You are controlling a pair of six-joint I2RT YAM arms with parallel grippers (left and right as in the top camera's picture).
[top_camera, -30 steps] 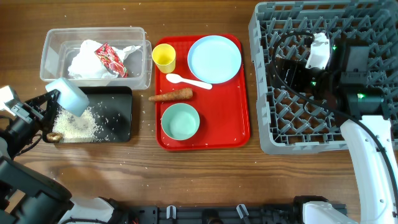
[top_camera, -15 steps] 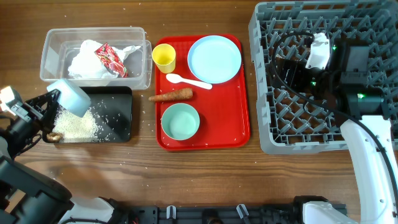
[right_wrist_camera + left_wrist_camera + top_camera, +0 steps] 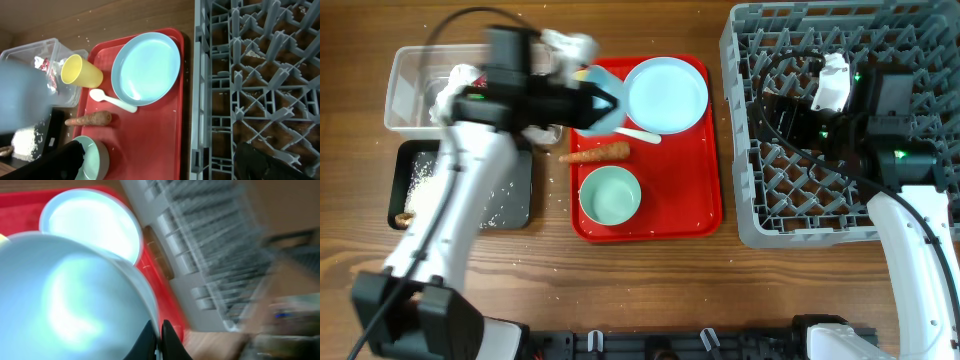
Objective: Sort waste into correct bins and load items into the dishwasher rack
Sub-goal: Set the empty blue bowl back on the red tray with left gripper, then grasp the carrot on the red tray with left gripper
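- Clear bin [image 3: 400,100], upper left of the overhead view: white napkins [image 3: 450,95] inside, partly behind the blurred left arm. A red wrapper [image 3: 41,63] shows against its wall in the right wrist view.
- Black bin [image 3: 515,190], directly below the clear bin, long edges just beside each other: rice [image 3: 420,178] is heaped at its left end and a brown lump [image 3: 405,217] sits in its lower-left corner. Bare black floor shows on its right half.
- Left gripper [image 3: 159,332]: fingers narrow, pinched on the rim of the held bowl [image 3: 598,100]. The bowl hangs above the tray's upper-left corner and covers the cup from overhead.
- Red tray [image 3: 700,200], centre: left rim near the black bin, right rim just beside the rack. Its lower-right floor is bare.
- Yellow cup [image 3: 80,71]: upright in the tray's upper-left corner.
- Carrot stick [image 3: 595,153]: lies level, thin tip over the tray's left rim.
- Spoon [image 3: 625,132]: between carrot and plate, handle end at the plate's rim.
- Second bowl [image 3: 610,193]: upright, lower left of the tray.
- Plate [image 3: 665,93]: flat, upper right of the tray, close to its top and right rims.
- Rack [image 3: 760,215], right side: 1 grey crate of upright pegs.
- Right gripper [image 3: 159,146]: fingers spread wide, gripping nothing, above the rack.
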